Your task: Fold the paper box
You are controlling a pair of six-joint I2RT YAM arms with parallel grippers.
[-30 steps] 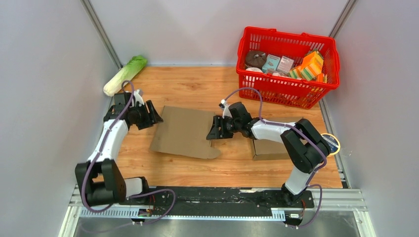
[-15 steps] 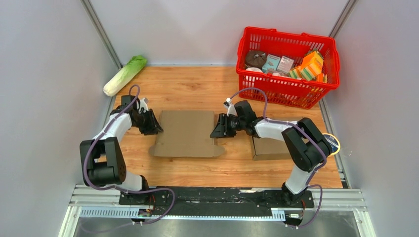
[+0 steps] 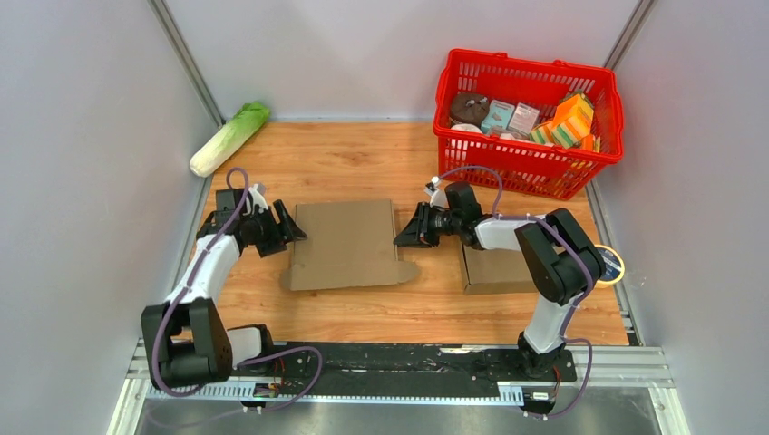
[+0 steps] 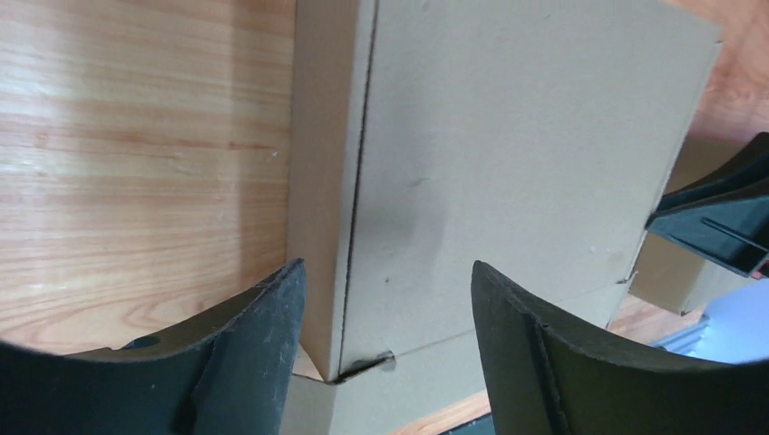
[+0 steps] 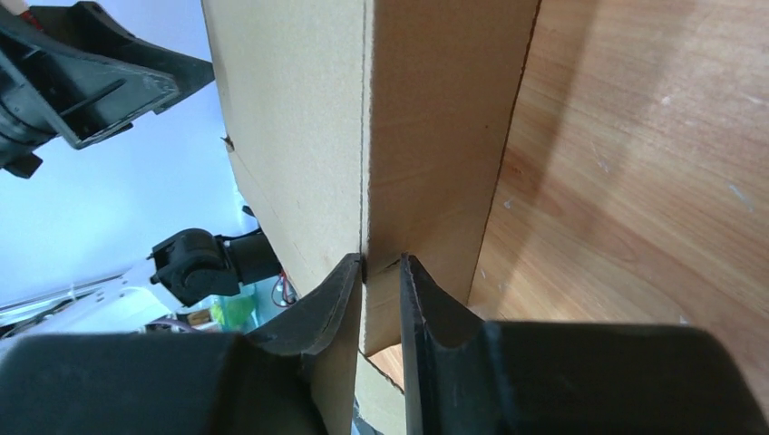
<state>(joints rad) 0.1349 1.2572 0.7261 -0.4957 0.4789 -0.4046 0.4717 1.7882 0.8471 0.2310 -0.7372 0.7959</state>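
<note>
Both wrist views cut the box (image 3: pixel 347 243) off at their edges. At centre right of the top view, the right arm hides part of a second cardboard piece (image 3: pixel 494 270). The left tool (image 3: pixel 288 224) stands wide, its fingers (image 4: pixel 263 335) on either side of the box's left edge; whether they touch it I cannot tell. The right tool (image 5: pixel 381 263) is pinched narrow on the box's right edge, at a crease. The box lies flat on the counter (image 3: pixel 363 163) at mid-frame, long axis running left to right, a small flap jutting at its lower right.
</note>
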